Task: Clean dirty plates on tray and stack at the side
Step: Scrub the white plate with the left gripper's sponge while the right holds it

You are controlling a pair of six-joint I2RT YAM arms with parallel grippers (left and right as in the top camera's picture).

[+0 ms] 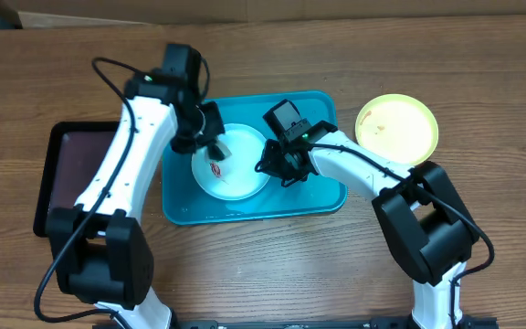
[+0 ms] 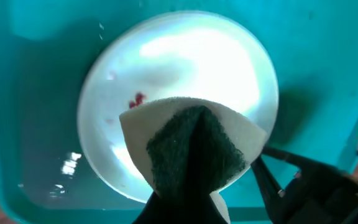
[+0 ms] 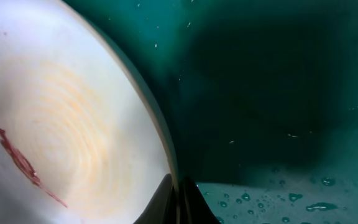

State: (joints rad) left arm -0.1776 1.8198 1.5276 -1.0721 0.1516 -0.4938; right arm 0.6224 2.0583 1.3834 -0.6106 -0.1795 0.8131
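A white plate (image 1: 231,164) with a red-brown smear (image 2: 137,99) lies in the turquoise tray (image 1: 322,196). My left gripper (image 1: 213,144) is shut on a folded sponge (image 2: 188,146), pale with a dark green scouring face. The sponge hangs over the plate's far left part, beside the smear. My right gripper (image 1: 277,167) is shut on the white plate's right rim (image 3: 166,155), one finger inside and one outside. A long red streak (image 3: 20,163) shows on the plate in the right wrist view. A yellow-green plate (image 1: 397,128) lies on the table, right of the tray.
A black rectangular tray (image 1: 62,174) sits at the table's left, under the left arm. Water drops (image 3: 278,199) dot the turquoise tray's floor. The right arm's dark fingers (image 2: 291,180) show at the plate's edge in the left wrist view.
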